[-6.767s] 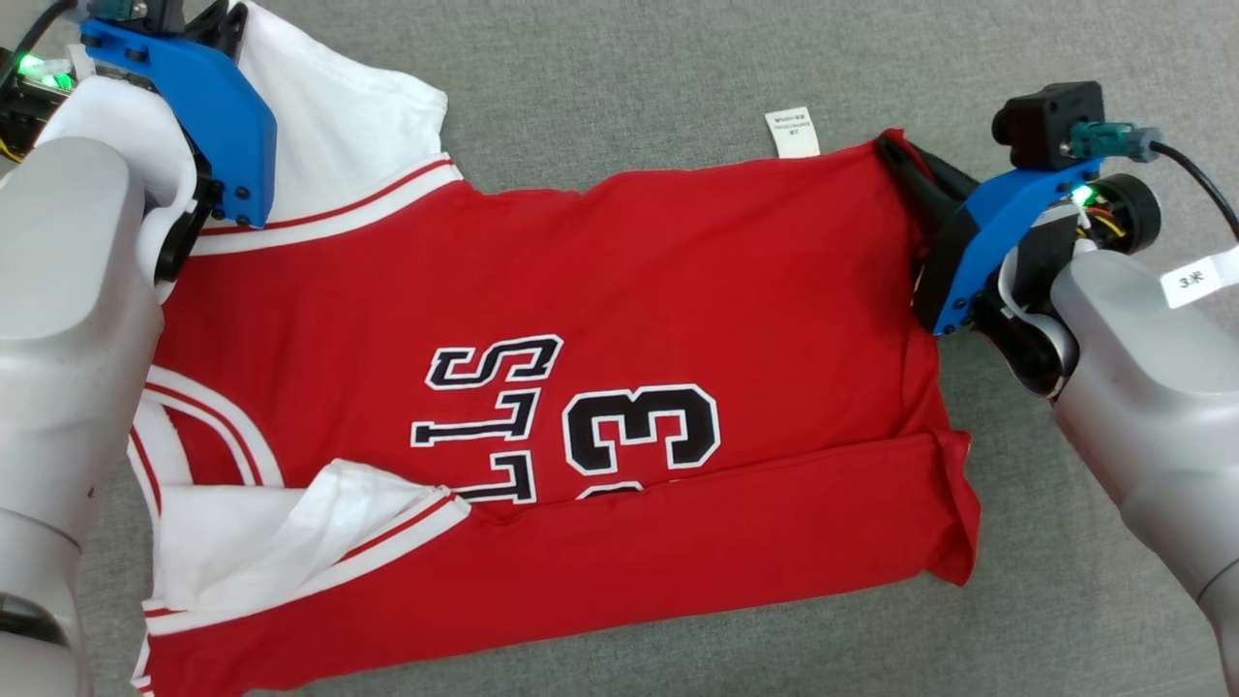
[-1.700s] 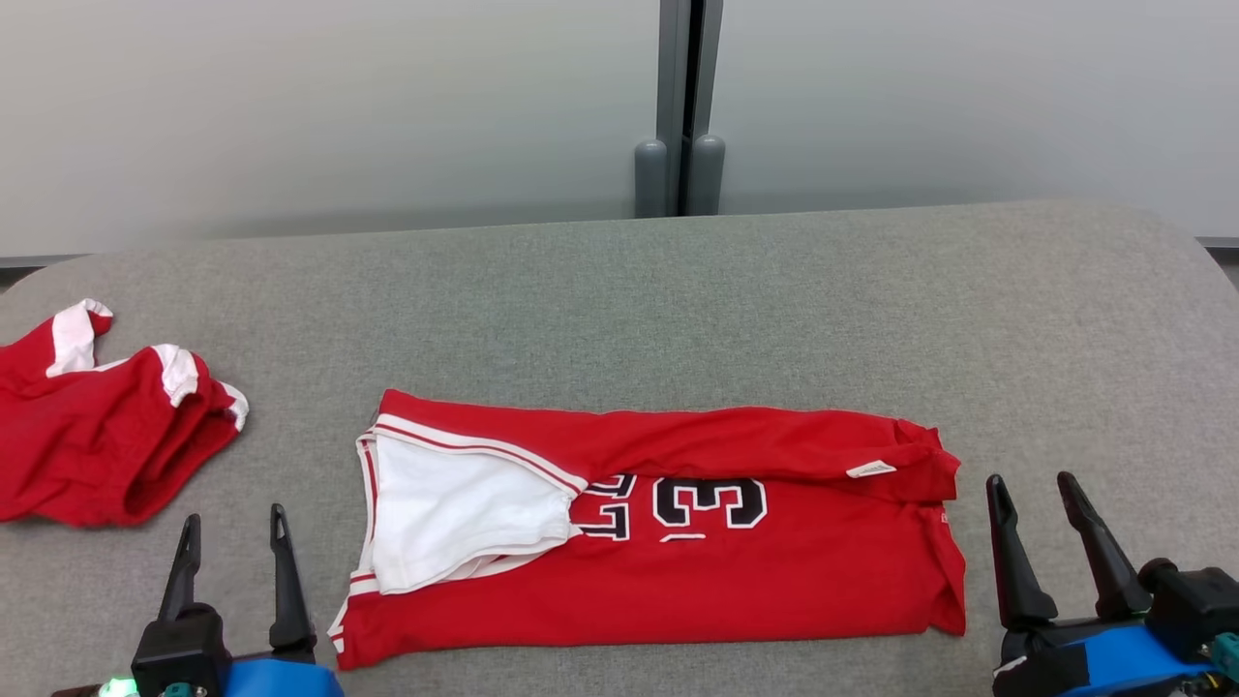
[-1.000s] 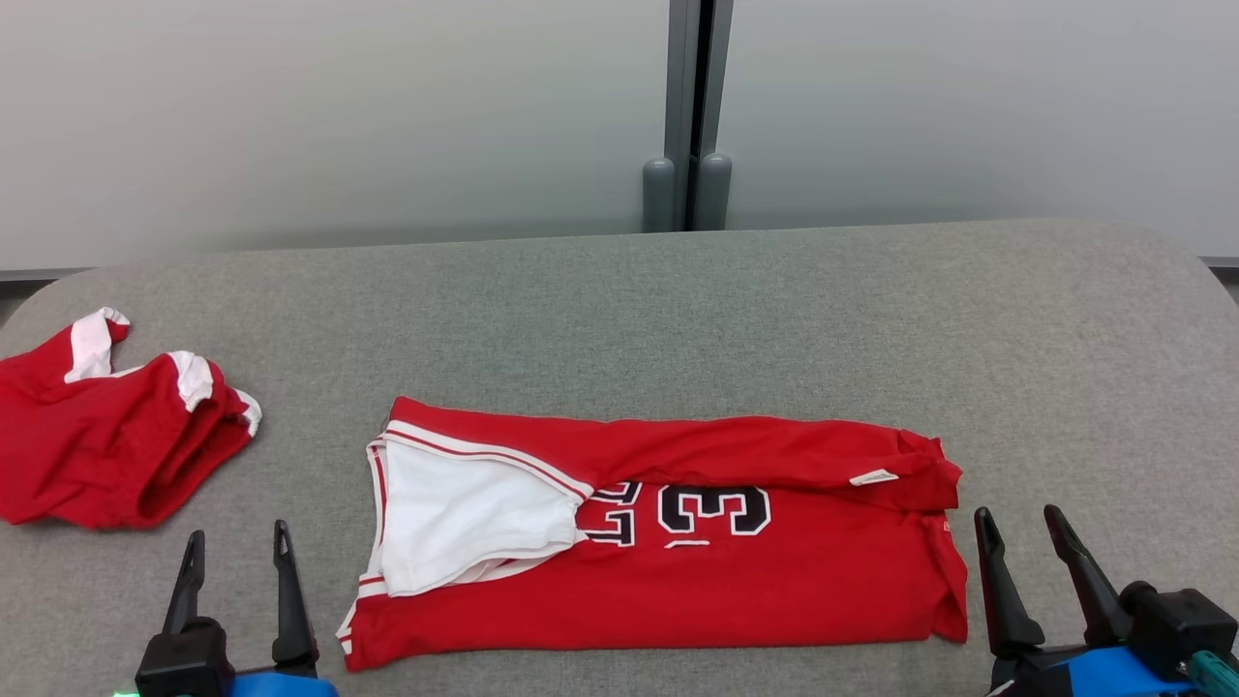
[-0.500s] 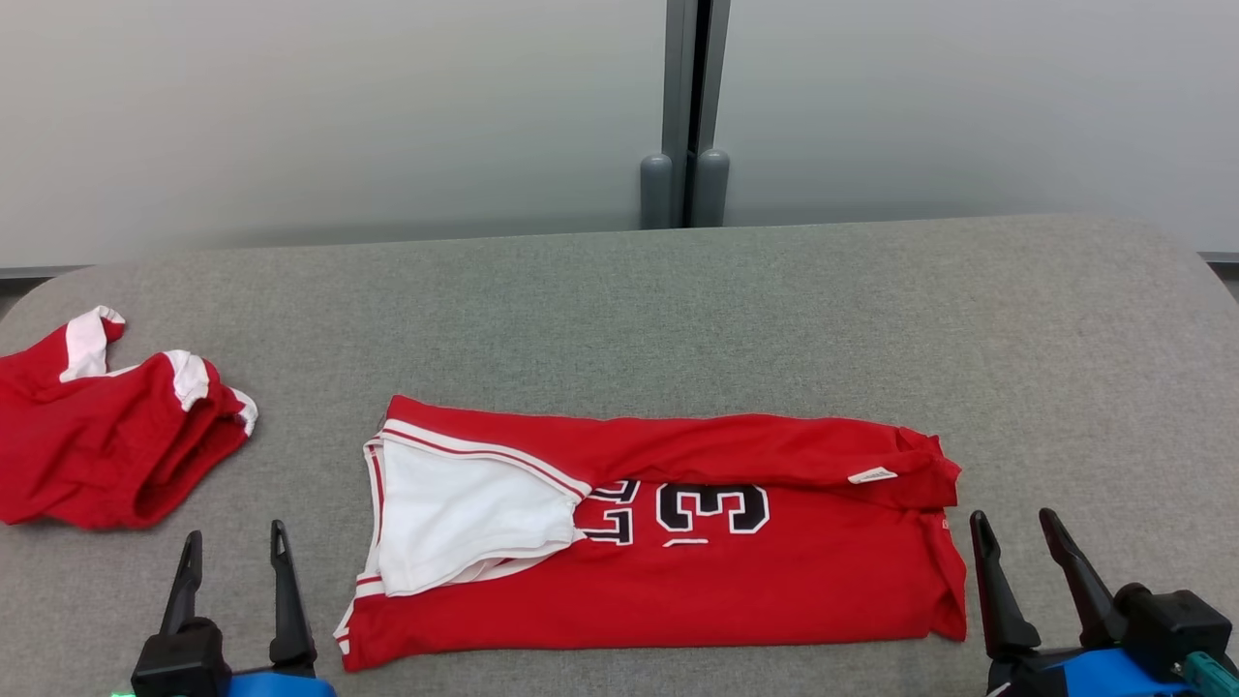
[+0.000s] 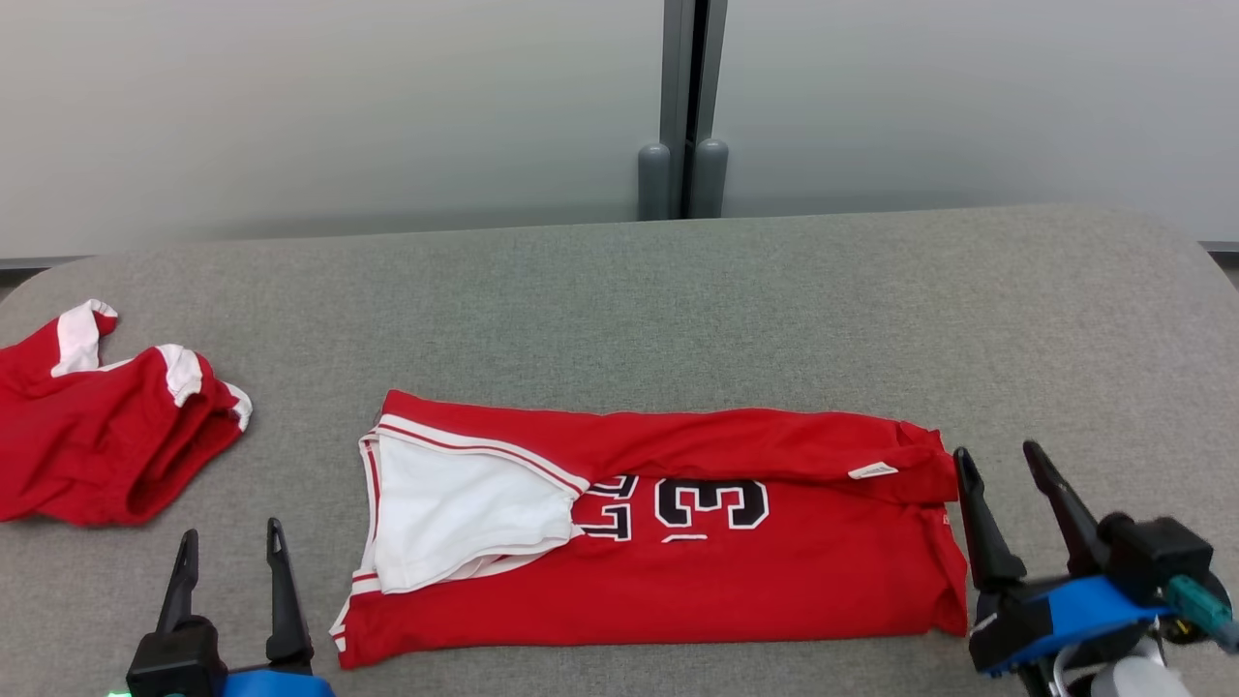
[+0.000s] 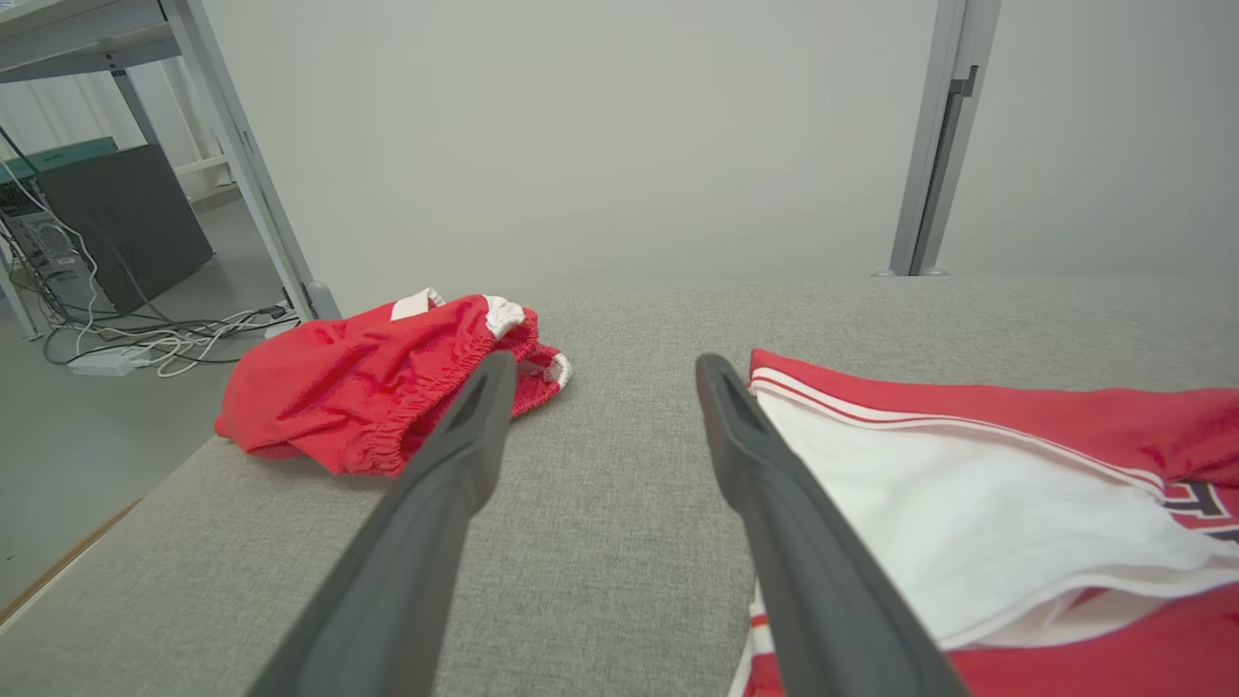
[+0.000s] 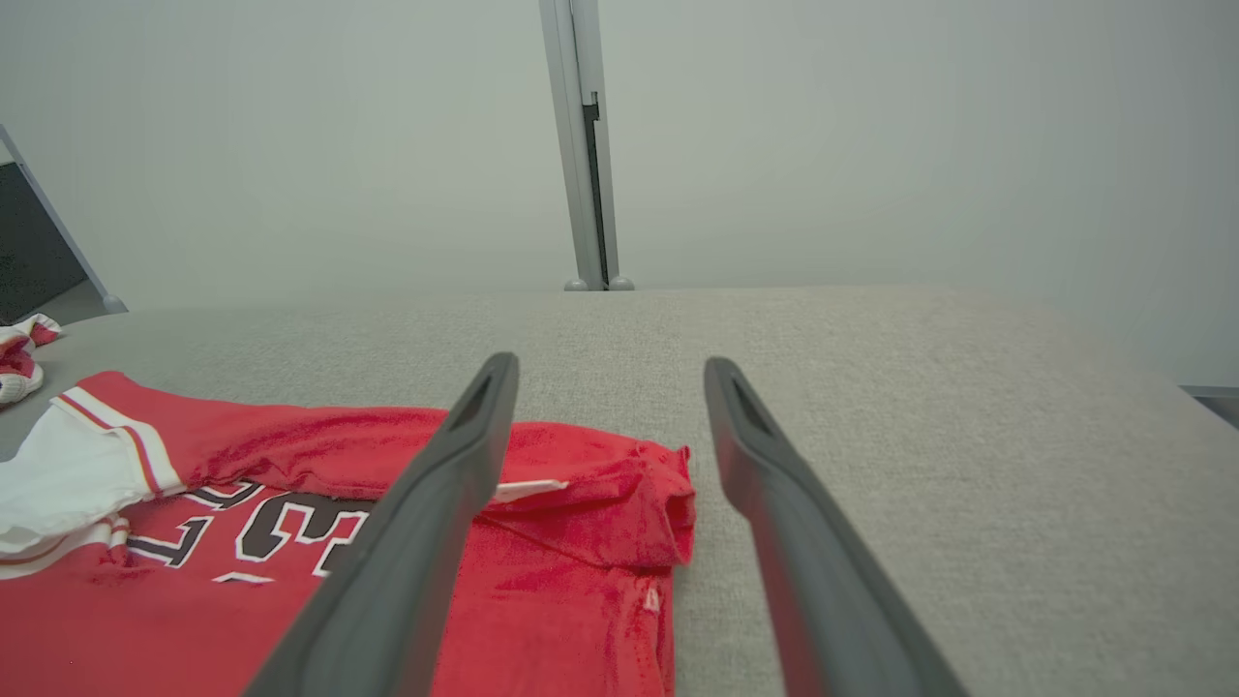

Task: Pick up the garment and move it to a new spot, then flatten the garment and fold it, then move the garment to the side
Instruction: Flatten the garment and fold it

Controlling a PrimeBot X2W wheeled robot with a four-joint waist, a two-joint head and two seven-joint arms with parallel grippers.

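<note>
Right gripper has its two dark fingers spread apart with nothing between them. It sits well above the grey padded table, fingers pointing away from the robot. Just to its left is the hem end of the folded red jersey; the near finger does not touch the cloth. A small white label lies on the folded-over far strip of the jersey, close to that finger. Farther left along the jersey come the black-and-white number 3 and some lettering, then a white lining panel edged with red and white stripes.

Left gripper is past that striped end, also with its fingers apart and empty, just beside the jersey's near left corner and not touching it. So the jersey lies flat between the two grippers. Ahead of the left gripper and to its left, well apart from the jersey, a pair of red shorts with white trim lies crumpled near the table's edge. Beyond the table stands a pale wall with a grey upright post.
</note>
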